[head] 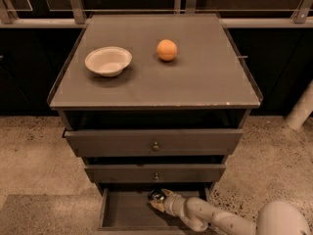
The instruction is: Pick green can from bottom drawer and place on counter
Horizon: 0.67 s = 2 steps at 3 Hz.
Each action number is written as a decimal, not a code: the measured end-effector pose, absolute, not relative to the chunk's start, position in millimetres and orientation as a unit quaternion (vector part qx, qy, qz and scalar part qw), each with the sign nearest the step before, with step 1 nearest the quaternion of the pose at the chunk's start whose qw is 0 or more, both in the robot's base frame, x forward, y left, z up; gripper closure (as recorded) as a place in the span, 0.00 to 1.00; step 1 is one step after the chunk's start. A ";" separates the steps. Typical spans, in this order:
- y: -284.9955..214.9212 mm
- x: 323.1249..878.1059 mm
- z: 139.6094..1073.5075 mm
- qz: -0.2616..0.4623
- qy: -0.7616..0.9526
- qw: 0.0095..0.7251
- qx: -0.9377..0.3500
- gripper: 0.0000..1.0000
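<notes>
The green can (pixel 155 195) shows only as a small dark, shiny shape at the back of the open bottom drawer (pixel 128 214), under the middle drawer's front. My gripper (pixel 160 200) reaches into this drawer from the right. It is open, with one finger behind the can and one in front of it. I cannot tell whether the fingers touch the can. The counter (pixel 195 77) is the flat grey top of the cabinet.
A white bowl (pixel 108 60) and an orange fruit (pixel 167 50) sit on the counter's back half. The top drawer (pixel 154 142) and middle drawer (pixel 155 173) are slightly pulled out above the gripper. A white post (pixel 299 112) stands at the right. The floor is speckled.
</notes>
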<state>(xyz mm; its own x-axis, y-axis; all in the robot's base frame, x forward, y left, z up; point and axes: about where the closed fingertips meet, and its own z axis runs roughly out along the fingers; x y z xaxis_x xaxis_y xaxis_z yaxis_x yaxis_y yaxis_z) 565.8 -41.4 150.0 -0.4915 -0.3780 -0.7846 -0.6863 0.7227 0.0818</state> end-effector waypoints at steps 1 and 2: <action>-41.4 565.8 150.0 0.196 0.841 0.393 -0.316 0.66; -41.4 565.8 150.0 0.196 0.841 0.393 -0.316 0.88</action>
